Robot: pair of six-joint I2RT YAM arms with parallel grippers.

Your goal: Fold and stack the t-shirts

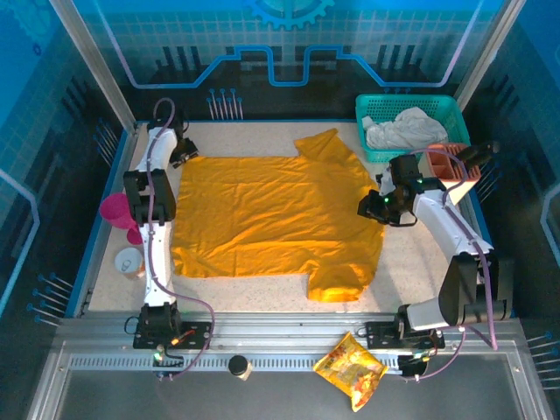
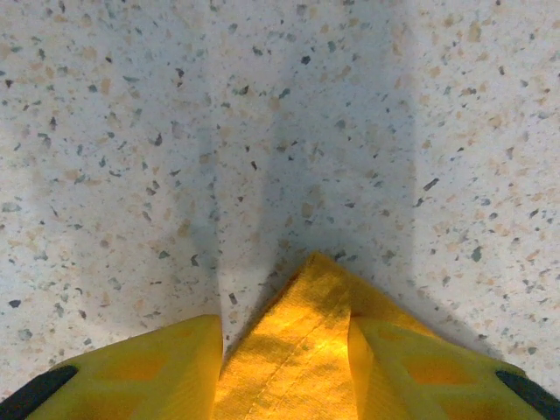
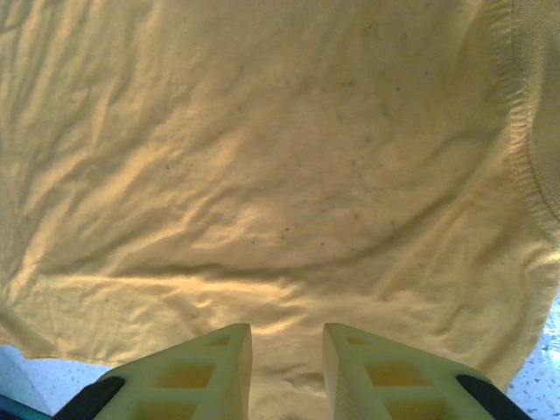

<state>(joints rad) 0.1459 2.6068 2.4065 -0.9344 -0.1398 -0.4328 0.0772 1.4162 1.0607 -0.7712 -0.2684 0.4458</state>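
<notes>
Orange-yellow, plain and matte, the short-sleeved cloth t-shirt (image 1: 271, 219) lies spread flat on the speckled stone-look table (image 1: 411, 262), its far-left corner pinched by the left gripper (image 2: 282, 337) and its right side lying free below the right gripper (image 3: 287, 341).

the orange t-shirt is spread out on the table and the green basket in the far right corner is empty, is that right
Not quite. The basket is not empty: a crumpled white cloth lies in it, as the top external view shows. The rest holds: the orange t-shirt is spread out on the table, and the basket sits in the far right corner.
</notes>
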